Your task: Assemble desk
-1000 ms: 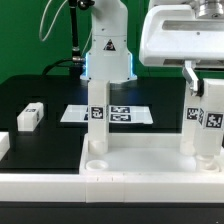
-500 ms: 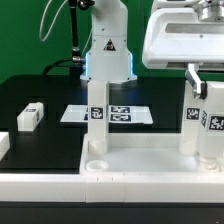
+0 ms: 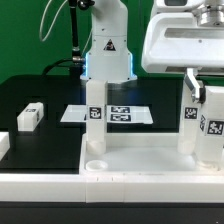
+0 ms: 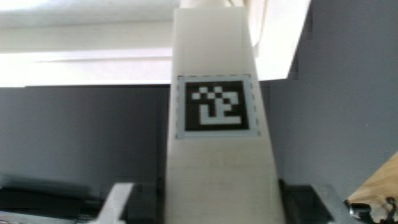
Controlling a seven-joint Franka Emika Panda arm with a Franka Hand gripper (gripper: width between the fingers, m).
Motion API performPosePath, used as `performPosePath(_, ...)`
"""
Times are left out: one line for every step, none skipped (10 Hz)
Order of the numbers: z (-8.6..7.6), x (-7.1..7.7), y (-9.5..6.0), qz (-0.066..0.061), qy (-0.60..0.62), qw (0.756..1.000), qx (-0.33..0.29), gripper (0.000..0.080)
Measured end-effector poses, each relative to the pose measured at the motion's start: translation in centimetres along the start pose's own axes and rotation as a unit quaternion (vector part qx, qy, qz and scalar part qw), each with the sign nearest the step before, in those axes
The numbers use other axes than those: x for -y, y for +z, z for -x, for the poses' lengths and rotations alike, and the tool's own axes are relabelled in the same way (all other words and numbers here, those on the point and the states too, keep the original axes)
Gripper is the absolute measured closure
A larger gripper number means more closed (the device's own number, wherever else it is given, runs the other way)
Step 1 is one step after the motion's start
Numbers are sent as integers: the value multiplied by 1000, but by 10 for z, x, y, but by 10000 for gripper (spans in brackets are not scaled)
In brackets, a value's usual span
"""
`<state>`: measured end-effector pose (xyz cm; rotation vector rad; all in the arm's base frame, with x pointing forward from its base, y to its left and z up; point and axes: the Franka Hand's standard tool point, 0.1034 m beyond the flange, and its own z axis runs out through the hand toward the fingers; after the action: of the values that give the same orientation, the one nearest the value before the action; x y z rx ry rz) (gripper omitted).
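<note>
At the right near corner of the tabletop panel (image 3: pixel 140 155), the hand (image 4: pixel 208 203) grips a third leg (image 3: pixel 212 135) upright at its socket, and how deep it sits cannot be told. The far left leg (image 3: pixel 97 125) and far right leg (image 3: pixel 190 128) already stand in place. The near left socket (image 3: pixel 97 161) is empty, and a fourth leg (image 3: pixel 30 117) lies loose on the black worktop (image 3: pixel 50 95), so the job looks over halfway done.
</note>
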<state>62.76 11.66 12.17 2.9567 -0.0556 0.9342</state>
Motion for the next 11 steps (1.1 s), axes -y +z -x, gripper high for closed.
performPosePath(0,0,2,0,-1,1000,0,511)
performPosePath(0,0,2,1,-1,1000,-1,511)
performPosePath(-1,-3,2,2,-1,1000,-1,511)
performPosePath(-1,-3,3,2,-2,1000,-3,511)
performPosePath(-2,-2,3,1,-4,1000,-11,511)
performPosePath(-3,-1,4,1,-5,1000,-18,511)
performPosePath(-3,-2,3,1,-5,1000,-18,511)
performPosePath(-3,-2,3,1,-6,1000,-18,511)
performPosePath(-3,-2,3,1,-8,1000,-18,339)
performPosePath(-3,-2,3,1,-8,1000,-18,339)
performPosePath(-3,-2,4,1,-9,1000,-18,195)
